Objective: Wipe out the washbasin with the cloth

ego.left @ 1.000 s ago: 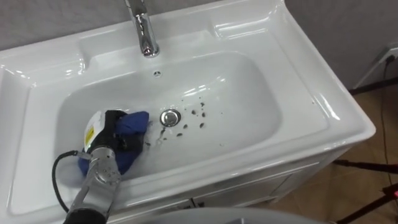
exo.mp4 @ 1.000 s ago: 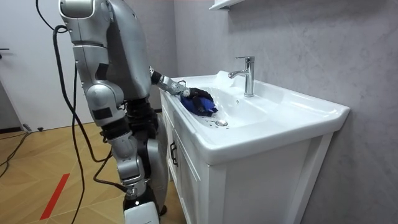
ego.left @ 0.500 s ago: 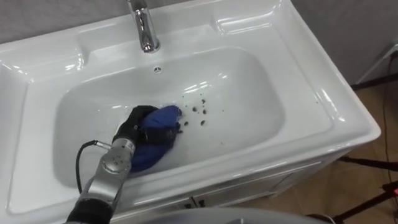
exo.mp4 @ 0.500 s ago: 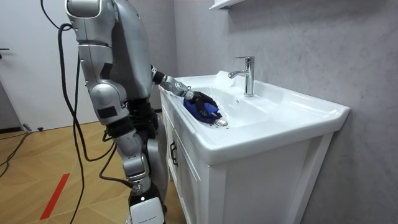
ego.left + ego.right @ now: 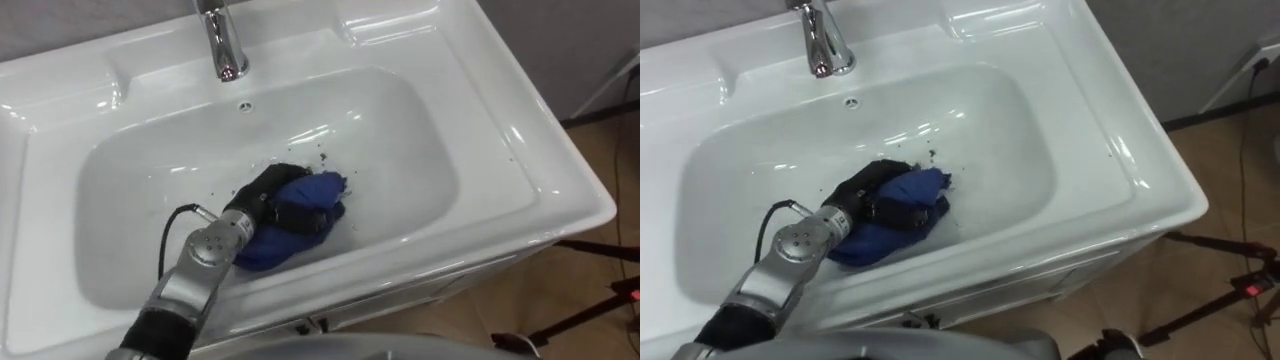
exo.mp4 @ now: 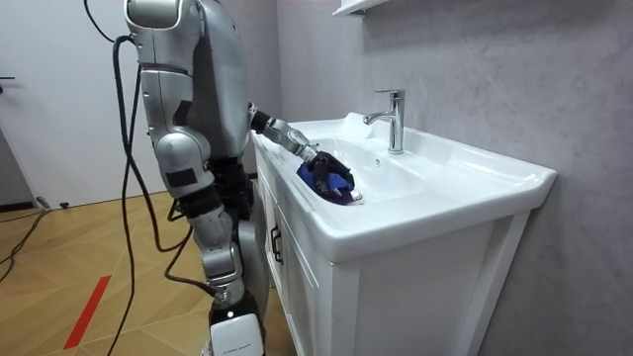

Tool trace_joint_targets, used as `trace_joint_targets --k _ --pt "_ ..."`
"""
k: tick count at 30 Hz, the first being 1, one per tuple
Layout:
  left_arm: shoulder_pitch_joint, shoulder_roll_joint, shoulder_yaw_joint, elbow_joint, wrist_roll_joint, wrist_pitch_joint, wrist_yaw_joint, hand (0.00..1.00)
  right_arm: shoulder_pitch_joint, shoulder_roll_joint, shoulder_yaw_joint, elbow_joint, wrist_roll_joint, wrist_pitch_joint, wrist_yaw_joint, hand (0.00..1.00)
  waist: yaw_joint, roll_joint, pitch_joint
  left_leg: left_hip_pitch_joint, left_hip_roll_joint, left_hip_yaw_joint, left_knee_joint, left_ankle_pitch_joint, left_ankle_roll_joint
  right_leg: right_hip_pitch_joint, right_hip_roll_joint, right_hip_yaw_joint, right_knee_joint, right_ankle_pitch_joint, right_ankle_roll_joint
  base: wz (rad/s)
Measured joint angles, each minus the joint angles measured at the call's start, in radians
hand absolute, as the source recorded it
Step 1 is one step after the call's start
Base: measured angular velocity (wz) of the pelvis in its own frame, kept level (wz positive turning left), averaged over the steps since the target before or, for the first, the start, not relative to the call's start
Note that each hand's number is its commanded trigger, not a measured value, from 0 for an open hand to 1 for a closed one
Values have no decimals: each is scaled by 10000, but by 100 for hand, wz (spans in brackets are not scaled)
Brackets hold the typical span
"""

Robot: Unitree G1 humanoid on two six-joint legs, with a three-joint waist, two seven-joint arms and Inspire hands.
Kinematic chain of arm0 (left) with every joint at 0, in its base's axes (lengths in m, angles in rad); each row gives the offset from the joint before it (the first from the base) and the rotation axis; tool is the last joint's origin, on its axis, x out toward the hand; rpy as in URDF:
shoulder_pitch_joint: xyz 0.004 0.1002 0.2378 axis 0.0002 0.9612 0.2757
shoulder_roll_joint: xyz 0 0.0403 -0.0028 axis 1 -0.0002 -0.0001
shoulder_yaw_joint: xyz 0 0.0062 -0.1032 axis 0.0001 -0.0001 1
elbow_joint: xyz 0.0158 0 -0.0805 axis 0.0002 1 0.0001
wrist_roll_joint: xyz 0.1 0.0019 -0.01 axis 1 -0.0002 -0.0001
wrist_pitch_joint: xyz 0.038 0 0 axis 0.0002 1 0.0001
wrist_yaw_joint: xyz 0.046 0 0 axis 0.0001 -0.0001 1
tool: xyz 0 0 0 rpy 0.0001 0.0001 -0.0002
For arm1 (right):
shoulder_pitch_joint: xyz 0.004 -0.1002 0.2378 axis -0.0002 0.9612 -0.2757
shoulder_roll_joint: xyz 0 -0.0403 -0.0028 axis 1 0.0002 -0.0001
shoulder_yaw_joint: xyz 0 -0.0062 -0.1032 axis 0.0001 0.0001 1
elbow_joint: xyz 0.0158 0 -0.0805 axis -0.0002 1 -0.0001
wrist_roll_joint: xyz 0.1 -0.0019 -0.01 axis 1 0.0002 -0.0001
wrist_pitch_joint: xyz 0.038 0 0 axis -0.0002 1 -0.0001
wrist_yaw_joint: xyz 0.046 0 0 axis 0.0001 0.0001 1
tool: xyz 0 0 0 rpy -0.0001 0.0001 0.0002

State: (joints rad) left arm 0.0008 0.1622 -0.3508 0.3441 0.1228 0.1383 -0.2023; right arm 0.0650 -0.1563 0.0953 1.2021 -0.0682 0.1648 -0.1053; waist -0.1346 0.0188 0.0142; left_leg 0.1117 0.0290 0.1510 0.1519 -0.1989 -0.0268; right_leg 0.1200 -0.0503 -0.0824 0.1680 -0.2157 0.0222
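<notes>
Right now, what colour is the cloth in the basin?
Blue cloth, held by the left hand; clearest in the left eye view.

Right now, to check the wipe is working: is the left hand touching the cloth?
Touching. The left eye view shows the left hand curled round the cloth in the basin.

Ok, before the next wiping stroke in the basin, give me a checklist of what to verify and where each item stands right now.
1. Cloth gripped: ok. The left hand has its fingers curled on the blue cloth.
2. Cloth on the surface: ok. It lies bunched on the floor of the basin.
3. Dirt gone: not ok. Dark specks lie just beyond the cloth, toward the faucet.
4. Drain clear: cannot tell. Hand and cloth cover the middle of the floor.
5. Water off: ok. No stream falls from the faucet.
</notes>
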Motion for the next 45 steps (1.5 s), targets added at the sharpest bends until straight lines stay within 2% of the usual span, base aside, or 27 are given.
trace_joint_targets --k 1,3,4,5,7,9,11,13,15,21,26,29,33,38,42,45 --pt "-96 -5 -190 -144 3 147 -90 100 -13 -55 22 3 173 -6 -27 0 -39 40 -10 -38 0 4 2 0 0 -40 -1 1 -1 5 2 0" --pt "-171 -99 -416 -267 14 174 -208 100 -17 -88 23 3 483 -23 -50 0 -92 91 -23 -127 0 16 11 0 0 -118 -1 4 -1 16 6 0" --pt "-279 -154 -544 -305 57 181 -291 100 -25 -88 18 6 778 -65 -40 0 -119 175 -58 -155 3 36 11 0 0 -165 1 6 -1 22 2 0" --pt "-345 -173 -597 -303 62 197 -317 100 -33 -93 17 41 883 -119 -39 0 -142 171 -49 -158 3 45 10 0 0 -171 2 12 -4 23 1 0" --pt "-533 -180 -819 -401 79 405 -483 100 -60 -120 25 171 1141 -193 -13 0 -264 226 -77 -127 6 104 12 0 0 -211 4 60 -5 23 1 -6" --pt "-611 -178 -962 -843 249 629 -664 100 -78 -142 21 204 1161 -255 -9 0 -365 253 -68 -153 4 114 3 0 0 -216 3 112 -1 25 2 -5" --pt "-709 -203 -1165 -1148 264 676 -784 100 -86 -126 16 206 1213 -341 -14 0 -585 221 -42 -160 4 118 -4 0 0 -205 -3 88 4 29 2 0" --pt "-990 -391 -1303 -1240 302 747 -920 100 -85 -118 4 203 1189 -414 -36 0 -791 223 -39 -135 4 129 -10 0 0 -182 -2 128 -1 35 2 -3" --pt "-1140 -460 -1342 -1300 482 756 -936 100 -47 -116 -2 204 1119 -415 -76 0 -845 219 -27 -92 5 168 -14 0 0 -187 6 260 -5 35 2 -13" --pt "-1366 -497 -1339 -1313 1922 757 -893 100 110 -86 2 321 832 -421 -148 0 -1127 220 7 40 5 197 -17 0 0 -99 5 292 -7 36 1 -3" --pt "-1554 -510 -1389 -1284 3539 783 -630 100 204 -80 165 1019 -141 -286 -67 0 -1350 278 33 59 10 243 -11 0 0 -138 6 285 -2 35 1 -1" --pt "-1554 -514 -1394 -1203 4267 799 -272 100 541 -53 209 1266 -317 -32 163 0 -1382 302 81 102 19 264 -14 0 0 -141 12 321 17 35 1 -6" --pt "-1559 -485 -1379 -755 5191 782 392 100 764 -27 411 1268 -488 154 478 0 -1377 121 183 202 40 373 -11 -1 0 -75 39 463 22 34 -2 -8" --pt "-1564 -447 -1109 227 6196 749 1034 100 744 75 390 1205 -1192 350 905 0 -1310 -161 106 422 48 450 -11 -2 -1 67 75 722 10 33 -1 -10" --pt "-1562 -309 -612 1091 6895 790 1638 100 743 63 374 775 -1354 370 973 0 -1315 -129 44 517 72 609 -6 -5 -2 112 95 794 18 60 -12 -7" --pt "-1506 -310 -194 1625 7179 790 2040 100 760 77 288 710 -1473 447 1022 0 -1291 -64 3 586 99 635 -8 -5 -3 191 118 809 18 69 -23 0"
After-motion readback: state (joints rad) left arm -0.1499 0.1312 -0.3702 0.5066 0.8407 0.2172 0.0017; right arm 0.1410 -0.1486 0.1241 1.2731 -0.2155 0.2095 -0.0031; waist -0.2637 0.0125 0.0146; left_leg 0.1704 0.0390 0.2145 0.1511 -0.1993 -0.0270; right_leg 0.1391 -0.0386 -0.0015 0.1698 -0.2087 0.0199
